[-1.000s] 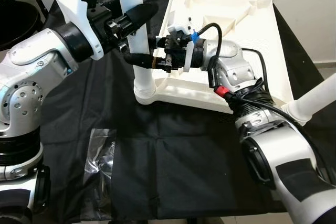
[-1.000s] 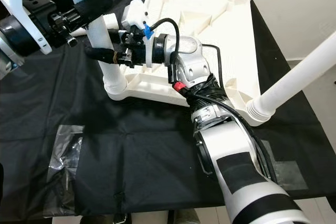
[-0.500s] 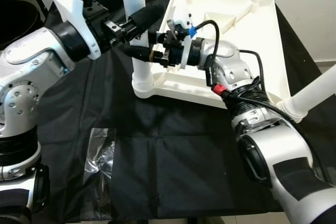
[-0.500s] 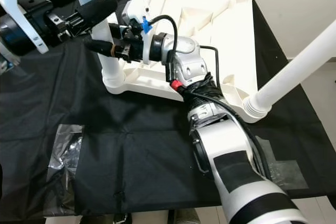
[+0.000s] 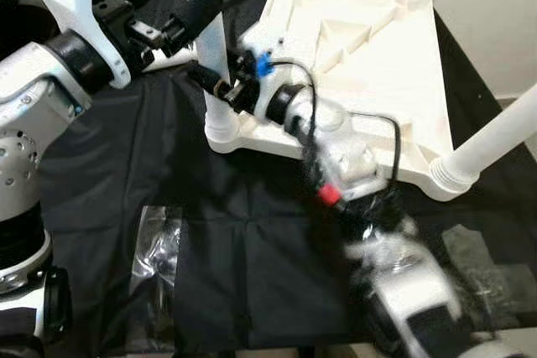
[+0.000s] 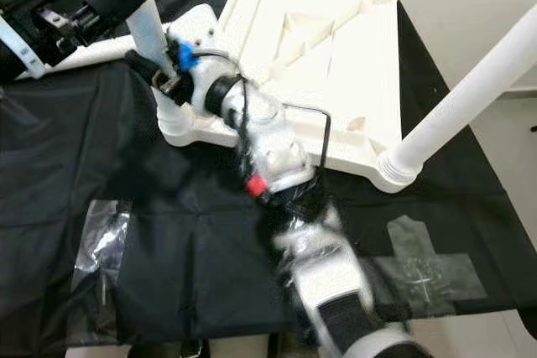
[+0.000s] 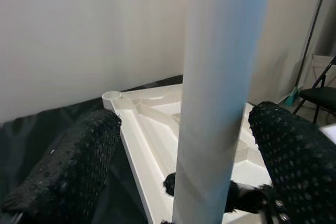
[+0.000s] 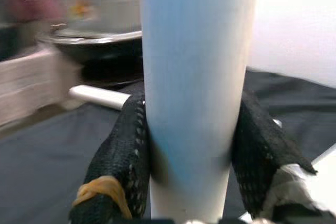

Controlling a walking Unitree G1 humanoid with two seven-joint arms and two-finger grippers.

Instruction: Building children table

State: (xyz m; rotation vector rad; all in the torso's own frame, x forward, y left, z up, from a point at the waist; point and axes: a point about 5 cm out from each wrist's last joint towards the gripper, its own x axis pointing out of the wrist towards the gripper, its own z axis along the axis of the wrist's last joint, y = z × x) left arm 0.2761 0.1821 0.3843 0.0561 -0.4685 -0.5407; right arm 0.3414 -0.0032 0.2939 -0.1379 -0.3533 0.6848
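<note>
Left fingers (image 7: 79, 166) spread off leg (image 7: 218, 98) since before; right fingers (image 8: 123, 156) pinch it.

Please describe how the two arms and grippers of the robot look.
Both arms are silver with white housings. Left gripper has fat black dotted fingers. Right gripper has black fabric fingers, one with a yellow band; its arm carries a black cable, blue clip and red connector.

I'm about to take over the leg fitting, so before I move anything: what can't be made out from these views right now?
- Right arm: motion-blurred in both eye views.
- Whether the white leg sits fully in its corner socket: the socket shows below the right gripper, shut on the leg, but not how deep the leg goes in.
- The leg's top: cut off by the eye views' upper edge.
- Left gripper: its fingers stand either side of the leg with gaps.
- Contents of the plastic bag: too small.
</note>
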